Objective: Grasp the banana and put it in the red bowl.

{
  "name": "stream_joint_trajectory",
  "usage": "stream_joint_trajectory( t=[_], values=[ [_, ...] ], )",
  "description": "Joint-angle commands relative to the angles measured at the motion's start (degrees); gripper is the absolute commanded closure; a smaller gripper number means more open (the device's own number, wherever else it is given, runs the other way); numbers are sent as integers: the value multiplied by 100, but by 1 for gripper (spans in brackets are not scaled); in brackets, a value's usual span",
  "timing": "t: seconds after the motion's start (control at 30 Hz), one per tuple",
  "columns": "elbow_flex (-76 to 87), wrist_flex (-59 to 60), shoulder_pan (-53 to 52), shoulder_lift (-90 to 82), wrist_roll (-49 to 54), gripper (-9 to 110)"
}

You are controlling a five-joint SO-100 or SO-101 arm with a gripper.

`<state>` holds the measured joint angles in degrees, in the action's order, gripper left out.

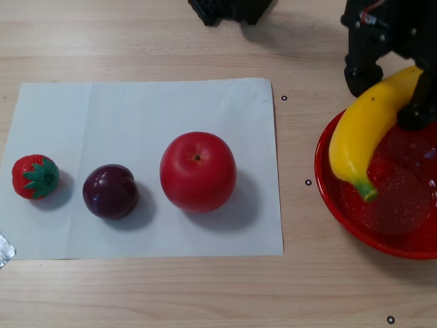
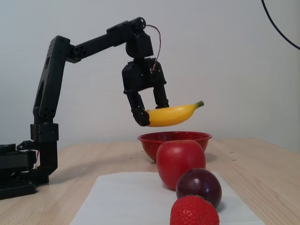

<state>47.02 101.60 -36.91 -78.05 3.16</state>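
Black two-finger gripper (image 2: 152, 112) clamps long glossy yellow toy banana (image 2: 172, 115), airborne above speckled red bowl (image 2: 174, 139); grasp done, release left

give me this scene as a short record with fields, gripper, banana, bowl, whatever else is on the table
gripper: shut on the banana, raised off the table
banana: held in the air near its orange-red end, roughly level, green stem pointing away from the arm, above the bowl
red bowl: on bare wood beside the paper, nothing seen inside
white paper sheet: flat on the table
on the sheet: strawberry, plum, red apple in a row, apart
task state: banana not yet released
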Motion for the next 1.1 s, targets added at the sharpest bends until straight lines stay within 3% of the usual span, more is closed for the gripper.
stream_joint_trajectory(
  t=[0.0, 0.23, 0.6, 0.83, 1.07],
  values=[
    [-299, -176, -26, -264, 44, 98],
    [-396, -439, -18, 18, 9, 85],
    [-659, -413, -70, 79, -26, 74],
    [-826, -272, -44, 18, -35, 75],
    [-1283, -62, 44, -193, -79, 87]
  ],
)
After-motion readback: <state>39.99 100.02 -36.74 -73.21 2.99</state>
